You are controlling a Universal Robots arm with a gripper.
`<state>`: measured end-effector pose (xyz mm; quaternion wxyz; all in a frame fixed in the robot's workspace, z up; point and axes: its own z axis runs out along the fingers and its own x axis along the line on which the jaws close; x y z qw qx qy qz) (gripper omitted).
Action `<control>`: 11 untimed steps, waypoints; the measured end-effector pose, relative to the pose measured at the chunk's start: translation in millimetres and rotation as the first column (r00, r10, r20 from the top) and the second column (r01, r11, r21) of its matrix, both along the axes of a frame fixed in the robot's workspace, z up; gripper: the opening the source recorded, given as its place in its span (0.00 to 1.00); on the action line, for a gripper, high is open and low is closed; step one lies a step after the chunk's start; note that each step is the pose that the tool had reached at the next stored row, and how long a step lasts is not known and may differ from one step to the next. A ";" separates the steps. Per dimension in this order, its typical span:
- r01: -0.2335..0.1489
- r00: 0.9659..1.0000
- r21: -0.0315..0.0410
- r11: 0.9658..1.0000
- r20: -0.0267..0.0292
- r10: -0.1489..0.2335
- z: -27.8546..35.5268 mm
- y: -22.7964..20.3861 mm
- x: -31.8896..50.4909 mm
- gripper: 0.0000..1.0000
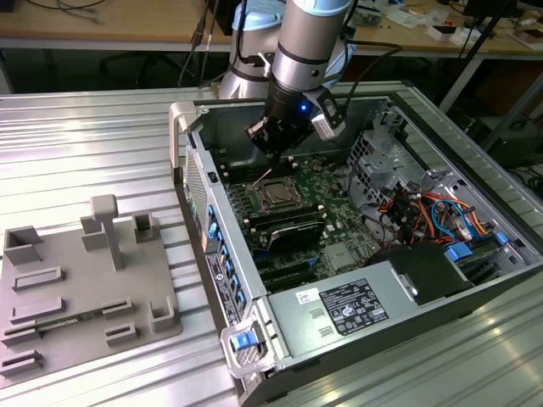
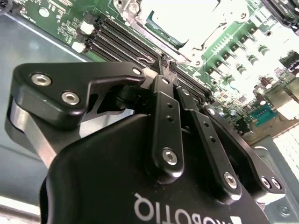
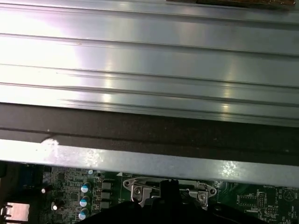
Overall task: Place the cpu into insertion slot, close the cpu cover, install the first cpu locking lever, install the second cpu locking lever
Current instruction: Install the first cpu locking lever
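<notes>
Gripper (image 1: 273,146) hangs inside the open computer case (image 1: 197,161), its two black fingers (image 2: 161,107) drawn together at the tips with nothing seen between them. In the exterior view the cpu (image 1: 277,194) lies flat in its socket on the green motherboard (image 1: 339,191), at six o'clock from the fingertips and apart from them. The cpu cover (image 1: 262,201) lies down around it as a silvery frame. A thin metal lever (image 1: 260,179) slants up at the socket's ten o'clock corner, between chip and fingertips. Black memory slots (image 1: 288,227) run at the socket's six o'clock. A drive cage (image 1: 377,148) stands at three o'clock, with a tangle of orange and blue cables (image 1: 428,212) beyond. A grey power supply (image 1: 339,309) fills the case's six o'clock end. On the ribbed metal table (image 1: 85,136), a grey fixture tray (image 1: 76,280) sits at nine o'clock, well apart.
</notes>
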<state>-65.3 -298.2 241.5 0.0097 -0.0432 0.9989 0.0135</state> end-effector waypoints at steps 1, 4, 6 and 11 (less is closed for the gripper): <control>0.000 1.000 0.000 1.000 0.000 0.000 -0.8 0.3 1.1 0.11; 0.001 1.000 0.000 1.000 0.000 -0.001 -4.5 1.9 6.1 0.11; 0.002 1.000 0.000 1.000 0.000 -0.002 -6.7 2.6 9.1 0.11; 0.006 1.000 0.000 1.000 0.000 -0.006 -13.5 2.9 13.9 0.11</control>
